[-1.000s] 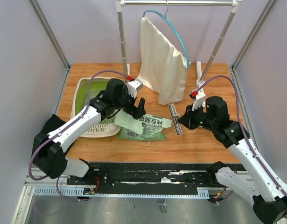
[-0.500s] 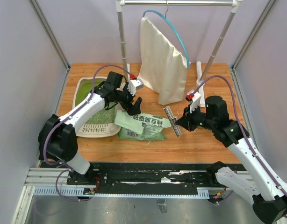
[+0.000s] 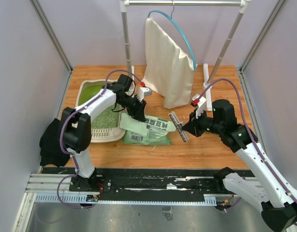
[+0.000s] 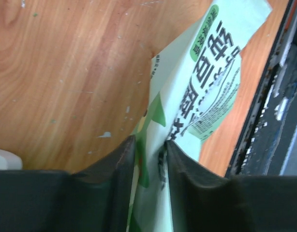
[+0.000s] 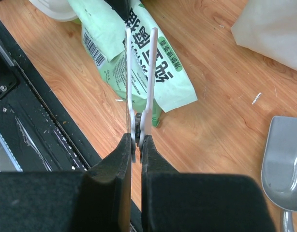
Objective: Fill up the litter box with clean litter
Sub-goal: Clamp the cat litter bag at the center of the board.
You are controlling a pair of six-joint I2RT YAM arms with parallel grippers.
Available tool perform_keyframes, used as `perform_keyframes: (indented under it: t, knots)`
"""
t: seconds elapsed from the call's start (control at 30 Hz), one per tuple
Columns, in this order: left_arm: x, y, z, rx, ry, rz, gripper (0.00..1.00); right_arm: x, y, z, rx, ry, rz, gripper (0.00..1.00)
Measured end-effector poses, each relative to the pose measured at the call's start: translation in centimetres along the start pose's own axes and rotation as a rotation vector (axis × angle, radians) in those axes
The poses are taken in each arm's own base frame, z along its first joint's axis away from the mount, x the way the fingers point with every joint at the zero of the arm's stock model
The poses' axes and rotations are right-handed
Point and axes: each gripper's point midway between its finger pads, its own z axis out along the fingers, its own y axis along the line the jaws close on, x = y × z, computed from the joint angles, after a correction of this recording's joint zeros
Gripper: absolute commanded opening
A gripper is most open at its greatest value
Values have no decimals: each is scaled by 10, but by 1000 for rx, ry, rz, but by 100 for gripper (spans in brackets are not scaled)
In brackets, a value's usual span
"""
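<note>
Pinches green bag (image 4: 206,92) edge between narrowed left gripper (image 4: 147,145) fingers; clamps white clip (image 5: 139,72) in fully closed right gripper (image 5: 136,142). Find litter box (image 3: 101,137), clean litter (image 3: 107,116) inside, immediately left of left gripper, well apart from right gripper.

Soft, even light falls from overhead, bright across the desk (image 3: 197,151) with only faint shadows under the arms (image 3: 97,104), while both wrist views are sharp on the wood yet blur their own dark fingers (image 4: 114,186) at the near edge.
</note>
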Motion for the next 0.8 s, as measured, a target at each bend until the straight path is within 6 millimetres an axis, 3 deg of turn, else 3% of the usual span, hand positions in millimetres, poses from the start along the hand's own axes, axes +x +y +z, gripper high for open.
perform_keyframes:
  t: [0.07, 0.23, 0.37, 0.6, 0.8]
  knots:
    - [0, -6, -2, 19, -3, 0, 17, 0, -1, 0, 0, 1, -16, 1]
    - [3, -23, -11, 36, -20, 3, 1, 1, -2, 0, -8, 3, -90, 1]
    - [9, -46, -19, 33, -51, 49, 1, 3, -2, 0, -27, 14, -158, 1]
    - [13, -101, -13, 61, -91, 167, 0, 0, 10, 0, -122, 10, -260, 1]
    - [20, -112, -17, 43, -134, 171, 1, -8, 24, 2, -217, -34, -298, 1]
